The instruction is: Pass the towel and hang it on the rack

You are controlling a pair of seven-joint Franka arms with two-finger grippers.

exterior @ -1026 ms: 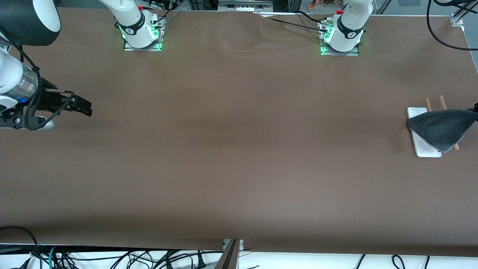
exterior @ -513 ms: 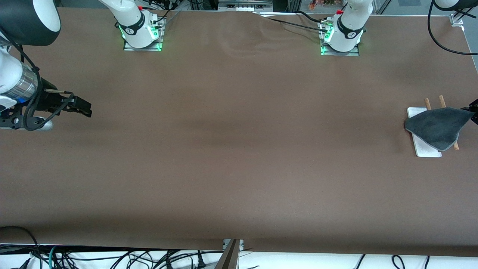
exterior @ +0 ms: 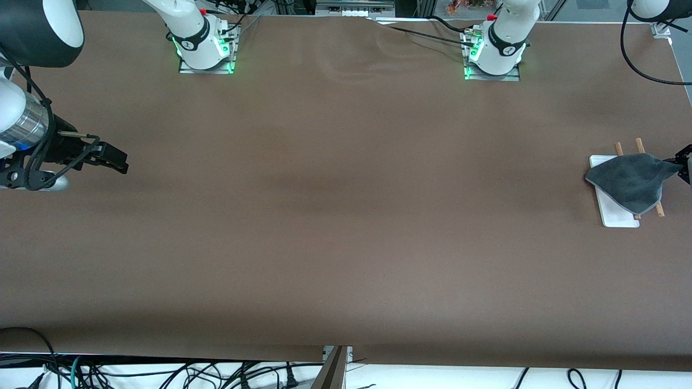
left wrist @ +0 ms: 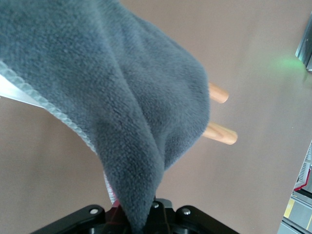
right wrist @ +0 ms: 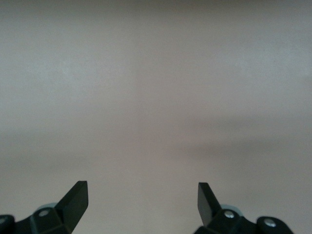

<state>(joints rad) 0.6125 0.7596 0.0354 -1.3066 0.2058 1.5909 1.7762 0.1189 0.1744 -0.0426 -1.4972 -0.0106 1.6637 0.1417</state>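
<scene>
We are at the hanging step: our left gripper point(exterior: 682, 162), jaws clamped on a towel point(exterior: 630, 181) corner, drapes it over the rack point(exterior: 611, 213) rods. Next we let go. Our right gripper point(exterior: 111, 158) waits, jaws wide and empty, over the bench point(exterior: 346, 216).

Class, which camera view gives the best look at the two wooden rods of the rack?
The front view: it shows both rods of the rack poking out at either edge of the towel draped over them. The left wrist view shows only two rod tips past the cloth. The right wrist view shows bare table only.
</scene>
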